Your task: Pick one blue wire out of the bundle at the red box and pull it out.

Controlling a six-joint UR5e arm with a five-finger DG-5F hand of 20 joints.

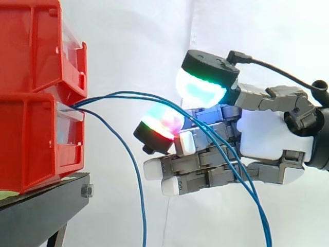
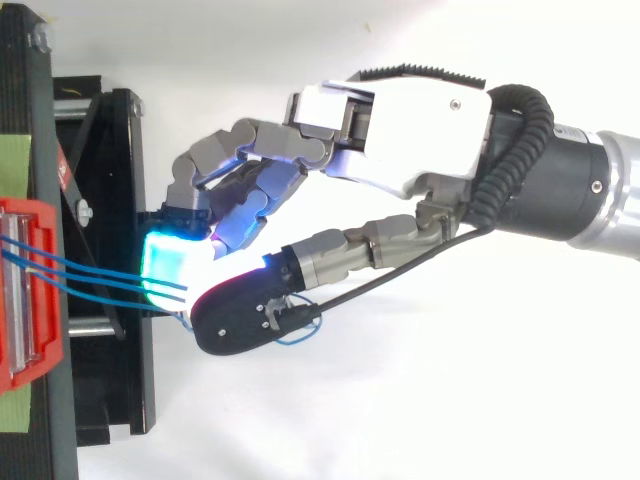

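White curtain (image 1: 128, 41), red bins (image 1: 31, 51) on black stand (image 1: 41, 211): blue wires (image 1: 128, 93) run from lower bin (image 1: 31, 144) into hand (image 1: 267, 139), pinched between its curled fingers and thumb; grasp made, pull-out pending.

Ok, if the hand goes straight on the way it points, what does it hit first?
Probably the front of the lower red bin; the hand pinches the blue wires.

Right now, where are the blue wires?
In the side view, the blue wires come out of the red box on the left. They run right, pass between the hand's glowing fingertips, then hang down.
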